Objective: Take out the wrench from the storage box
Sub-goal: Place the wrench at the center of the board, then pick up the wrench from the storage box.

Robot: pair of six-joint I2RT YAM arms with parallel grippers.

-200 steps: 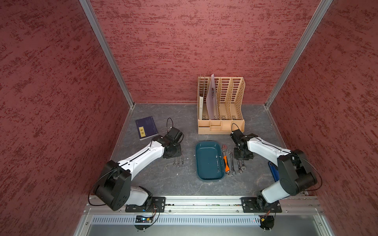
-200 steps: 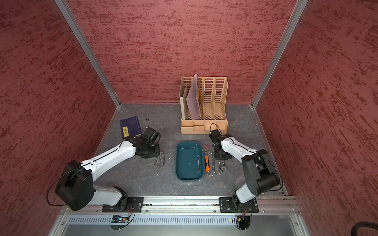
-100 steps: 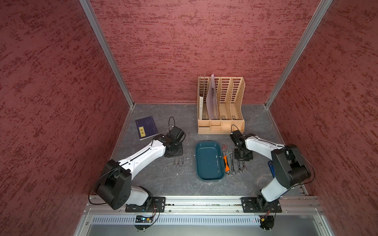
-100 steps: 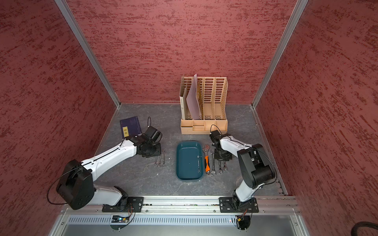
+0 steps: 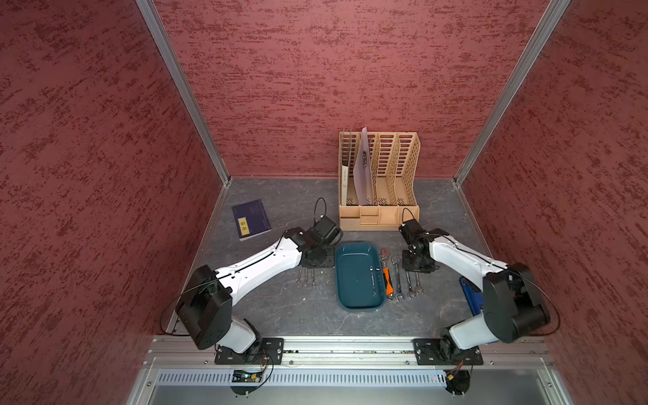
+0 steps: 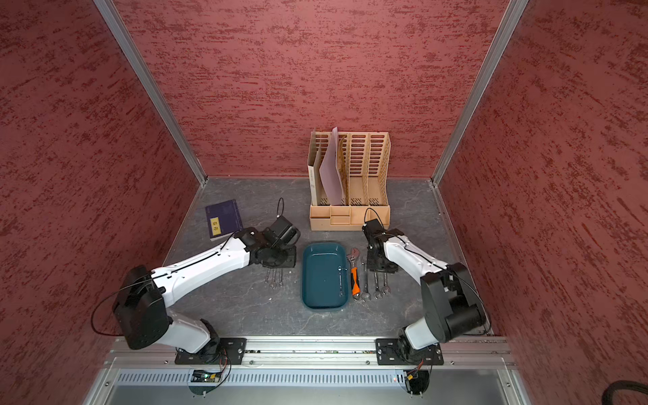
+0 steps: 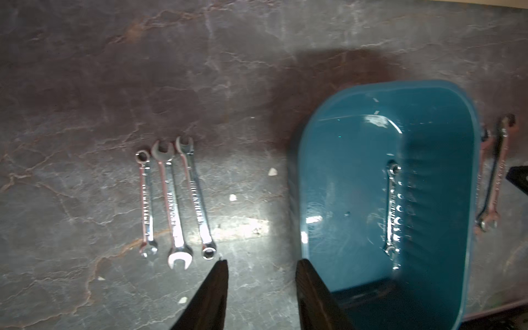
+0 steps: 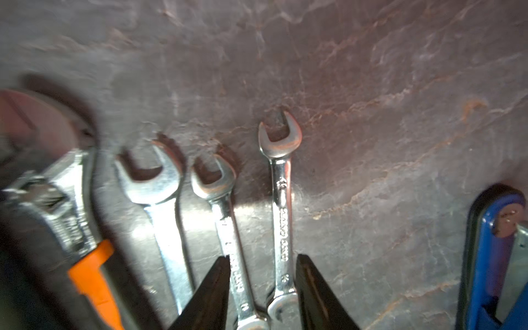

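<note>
**Tabletop, left to right.** A purple book [image 5: 251,219] lies near the left wall. The left gripper [image 7: 260,285] hangs over the table between three small wrenches [image 7: 171,205] and the box [image 5: 354,280]. Its fingers stand apart with nothing between them, and in the wrist view one finger overlaps the box's rim. The three small wrenches lie parallel, side by side, just left of the box. The box, teal and shallow, sits mid-table in both top views [image 6: 321,280]. The wrench [image 7: 393,208], slim and silver, lies inside the box, flat on its floor along the right wall. Outside, just right of the box, lies an adjustable wrench [image 5: 386,277] with an orange handle, then three open-end wrenches [image 8: 227,228] in a parallel row. The right gripper [image 8: 263,285] stands low over that row, fingers apart and clamped on nothing. The ends of two of these wrenches lie in the gap. A blue tool [image 8: 485,257] lies farther right. A tan organizer [image 5: 378,179] stands against the back wall.
</note>
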